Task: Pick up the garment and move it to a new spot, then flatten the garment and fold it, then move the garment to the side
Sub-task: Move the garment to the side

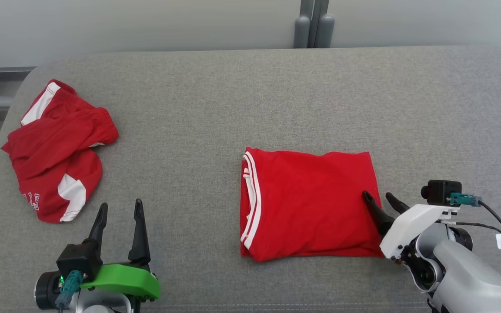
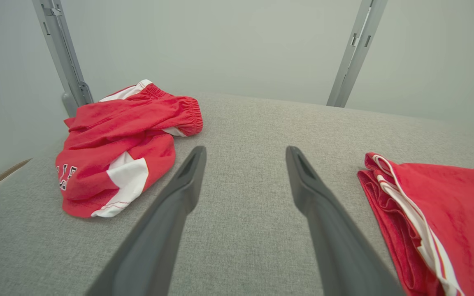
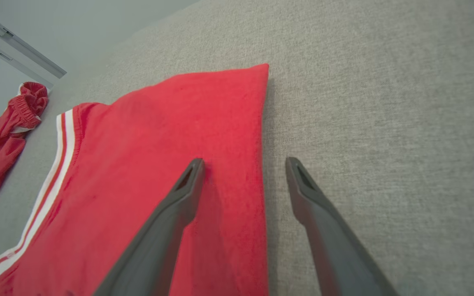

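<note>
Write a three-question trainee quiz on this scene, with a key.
1. True or false: the left gripper is shut on the crumpled garment.
2. Which edge of the folded garment does the right gripper straddle? A) the striped left edge B) the plain right edge C) the far edge
3. Fill in: the right gripper's jaws stand ____.

Key: 1 false, since it is open and apart from that garment. 2 B. 3 open.
</note>
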{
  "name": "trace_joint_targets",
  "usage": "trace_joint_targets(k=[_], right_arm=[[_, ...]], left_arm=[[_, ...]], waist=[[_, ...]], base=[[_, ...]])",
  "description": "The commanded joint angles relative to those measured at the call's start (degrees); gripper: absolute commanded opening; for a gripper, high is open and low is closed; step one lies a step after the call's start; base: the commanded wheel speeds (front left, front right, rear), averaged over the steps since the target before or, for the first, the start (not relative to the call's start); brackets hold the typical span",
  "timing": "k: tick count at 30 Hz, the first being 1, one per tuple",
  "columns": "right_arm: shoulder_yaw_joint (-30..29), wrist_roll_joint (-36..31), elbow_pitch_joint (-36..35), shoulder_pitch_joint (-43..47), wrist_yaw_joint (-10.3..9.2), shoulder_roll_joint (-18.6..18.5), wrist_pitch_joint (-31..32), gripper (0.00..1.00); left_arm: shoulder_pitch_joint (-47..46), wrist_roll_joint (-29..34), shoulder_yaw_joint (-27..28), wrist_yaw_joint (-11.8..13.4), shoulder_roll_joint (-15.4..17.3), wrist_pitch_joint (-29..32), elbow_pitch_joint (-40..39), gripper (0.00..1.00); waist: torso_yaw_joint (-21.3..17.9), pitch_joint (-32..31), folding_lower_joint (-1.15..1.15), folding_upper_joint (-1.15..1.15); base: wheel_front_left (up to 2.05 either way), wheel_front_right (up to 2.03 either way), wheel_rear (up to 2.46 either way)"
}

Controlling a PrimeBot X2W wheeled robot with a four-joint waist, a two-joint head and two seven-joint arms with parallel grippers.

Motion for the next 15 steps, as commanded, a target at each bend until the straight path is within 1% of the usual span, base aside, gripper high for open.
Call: trace_joint_targets(k=[1, 10, 11, 12, 13, 14, 15], right_arm=[[-0.1, 0.2, 0.8, -0.3, 0.01, 0.1, 0.4, 1.0], [1.0, 1.8, 5.2, -1.1, 0.01, 2.3, 2.6, 1.0], [1.4, 1.9, 5.6, -1.2, 0.01, 2.7, 2.7, 0.68], [1.6, 2.2, 6.0, -1.5, 0.01, 3.0, 2.9, 0.45], [1.8, 2.4, 6.4, -1.8, 0.02, 3.2, 2.9, 0.19], [1.9, 2.4, 6.9, -2.1, 0.01, 3.2, 2.7, 0.0], [2.1, 2.2, 7.4, -2.4, 0.01, 3.1, 2.3, 0.0]], left_arm=[[-0.4, 0.0, 0.1, -0.2, 0.1, -0.1, 0.2, 1.0], [-0.8, -0.1, 0.5, -0.1, 0.1, -0.1, 0.3, 1.0], [-0.8, -0.2, 0.6, -0.1, 0.1, -0.1, 0.3, 1.0], [-0.8, -0.2, 0.6, -0.1, 0.1, -0.1, 0.4, 1.0], [-0.8, -0.3, 0.6, -0.2, 0.1, -0.1, 0.4, 1.0], [-0.9, -0.3, 0.6, -0.2, 0.1, -0.1, 0.4, 1.0], [-0.9, -0.4, 0.6, -0.2, 0.1, -0.1, 0.5, 1.0]], waist=[[0.4, 0.2, 0.0, 0.0], [1.0, 0.6, 0.0, 0.0], [0.9, 0.6, 0.0, 0.0], [0.9, 0.6, 0.0, 0.0], [0.8, 0.6, 0.0, 0.0], [0.8, 0.6, 0.0, 0.0], [0.8, 0.6, 0.0, 0.0]], base=[[0.0, 0.0, 0.0], [0.0, 0.0, 0.0], [0.0, 0.0, 0.0], [0.0, 0.0, 0.0], [0.0, 0.0, 0.0], [0.0, 0.0, 0.0], [0.0, 0.0, 0.0]])
